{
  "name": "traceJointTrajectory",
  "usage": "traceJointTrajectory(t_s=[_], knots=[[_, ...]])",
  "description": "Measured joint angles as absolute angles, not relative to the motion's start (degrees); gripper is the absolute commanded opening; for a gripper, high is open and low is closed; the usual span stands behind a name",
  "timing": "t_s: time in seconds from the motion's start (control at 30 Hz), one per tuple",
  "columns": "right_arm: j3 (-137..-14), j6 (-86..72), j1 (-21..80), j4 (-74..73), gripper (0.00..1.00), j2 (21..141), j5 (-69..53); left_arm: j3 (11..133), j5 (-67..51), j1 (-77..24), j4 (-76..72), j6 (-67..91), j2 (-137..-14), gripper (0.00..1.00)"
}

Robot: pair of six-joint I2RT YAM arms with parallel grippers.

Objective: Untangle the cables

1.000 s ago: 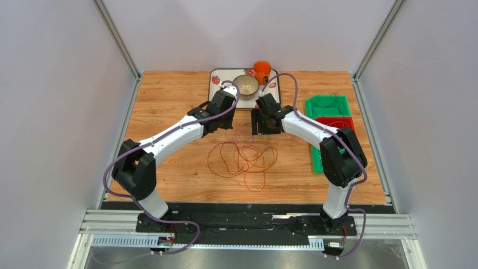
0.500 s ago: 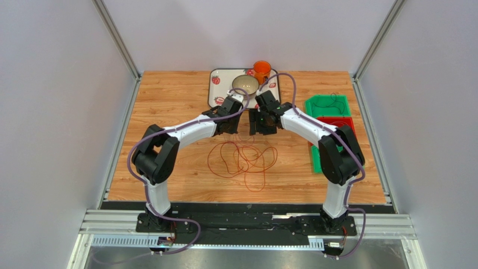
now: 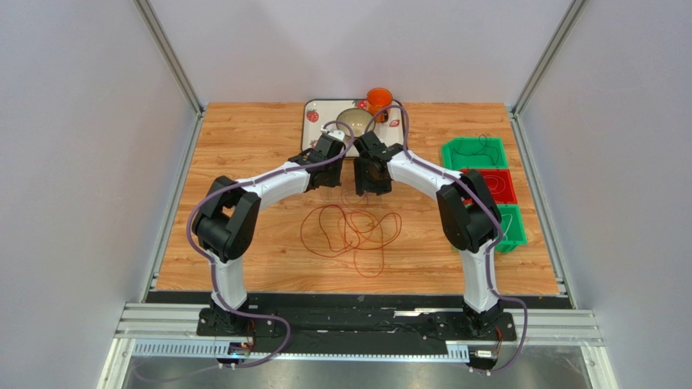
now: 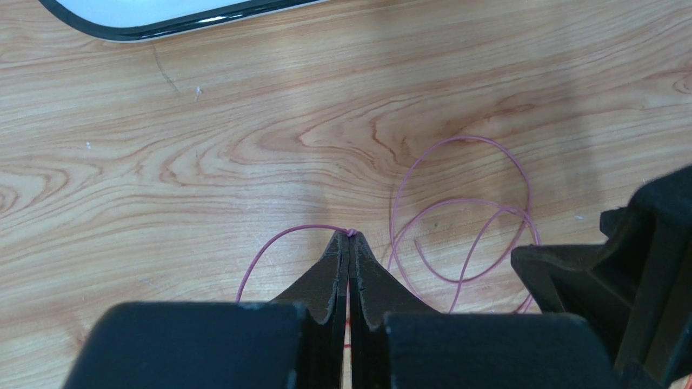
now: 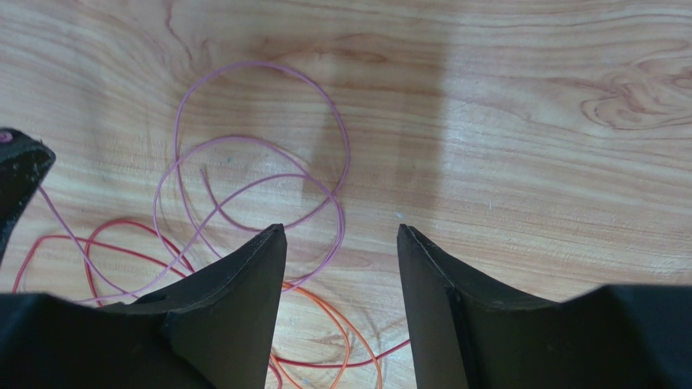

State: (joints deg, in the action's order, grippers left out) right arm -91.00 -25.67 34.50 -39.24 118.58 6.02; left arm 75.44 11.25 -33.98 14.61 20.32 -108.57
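Observation:
A tangle of thin cables (image 3: pixel 353 231) lies on the wooden table: red and orange loops, with a pink cable (image 4: pixel 463 211) looping at the far end. My left gripper (image 4: pixel 349 237) is shut on the pink cable, pinched at its tips; it sits in the top view (image 3: pixel 335 180) just beyond the tangle. My right gripper (image 5: pixel 341 232) is open and empty, hovering over the pink loops (image 5: pixel 260 162) and an orange cable (image 5: pixel 341 324); in the top view (image 3: pixel 367 185) it is close beside the left one.
A tray (image 3: pixel 310 130) with a bowl (image 3: pixel 356 120) and an orange cup (image 3: pixel 378 99) stands at the back. Green and red bins (image 3: pixel 475 152) holding thin cables stand at the right edge. The tray's rim (image 4: pixel 162 24) shows in the left wrist view.
Both arms have swung inward and their grippers have drawn closer together beyond the tangle. The right arm's elbow moved left, uncovering the bins.

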Motion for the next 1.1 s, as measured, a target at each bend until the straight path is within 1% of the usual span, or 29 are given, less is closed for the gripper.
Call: traceJointTrajectory(t_s=[0.2,0.47,0.57,0.67,0.77,0.93,1.07,1.1], knots=[[-93.3,-26.7,34.5,-40.2,0.45,121.0,8.2,75.4,11.2,-34.0,14.2,20.5,-108.8,0.0],[-95.0,-27.2,34.8,-40.9,0.45,123.6,9.3,75.4,11.2,-34.0,14.2,20.7,-108.8,0.0],[-95.3,-27.2,35.0,-40.9,0.39,123.8,9.5,75.4,11.2,-34.0,14.1,20.7,-108.8,0.0],[-95.8,-27.2,35.4,-41.4,0.25,124.1,10.0,75.4,11.2,-34.0,14.0,20.8,-108.8,0.0],[-97.8,-27.4,35.7,-42.9,0.16,125.4,11.9,75.4,11.3,-34.0,14.0,21.0,-108.8,0.0],[-99.5,-27.7,36.1,-44.1,0.1,126.5,13.1,75.4,11.6,-33.8,13.9,21.8,-108.8,0.0],[-99.5,-28.1,36.2,-43.8,0.0,126.5,13.1,75.4,11.6,-33.6,13.9,22.0,-108.8,0.0],[-99.4,-28.3,36.2,-43.7,0.0,126.5,13.1,75.4,11.6,-33.6,13.8,22.1,-108.8,0.0]])
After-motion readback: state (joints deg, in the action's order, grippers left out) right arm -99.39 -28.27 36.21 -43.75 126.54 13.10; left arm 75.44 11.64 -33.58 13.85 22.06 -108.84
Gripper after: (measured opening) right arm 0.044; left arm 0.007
